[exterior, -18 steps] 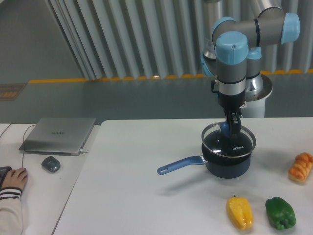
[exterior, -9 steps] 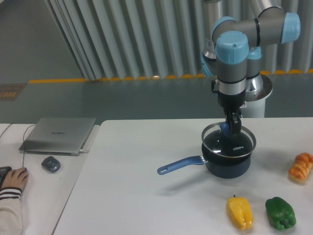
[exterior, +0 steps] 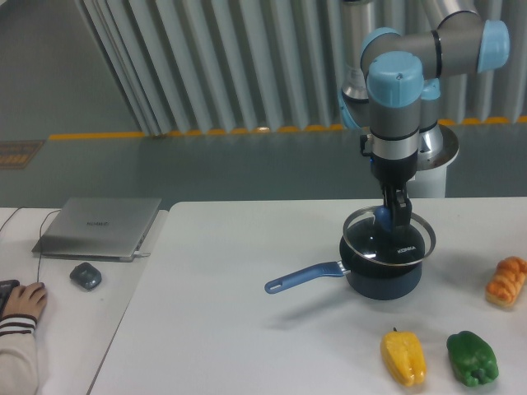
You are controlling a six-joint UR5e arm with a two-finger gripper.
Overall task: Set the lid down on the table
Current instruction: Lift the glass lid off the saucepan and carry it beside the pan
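While a grey and blue robot arm reaches straight down from above, its gripper (exterior: 393, 216) is closed around the blue knob of the lid (exterior: 389, 239), a round clear glass disc with a silver rim. That lid hangs tilted just above the dark blue saucepan (exterior: 380, 272), overlapping the pot's mouth and sitting slightly to the right of it; whether its lower edge touches the pot rim cannot be told from this angle. The saucepan stands toward the right of the white table (exterior: 247, 329), its blue handle pointing left.

Doing this step well probably means raising the lid enough that its tilted edge clears the pot rim before any sideways travel, otherwise the rim could catch and drag the saucepan. A bare stretch of tabletop lies to the left and in front of the pot handle, which looks like the safest landing spot. On the right sit a yellow pepper (exterior: 403, 357), a green pepper (exterior: 472, 358) and an orange pastry-like item (exterior: 506, 281), so that side is more crowded. Glass calls for a slow, level descent, with release only once the rim rests on the table
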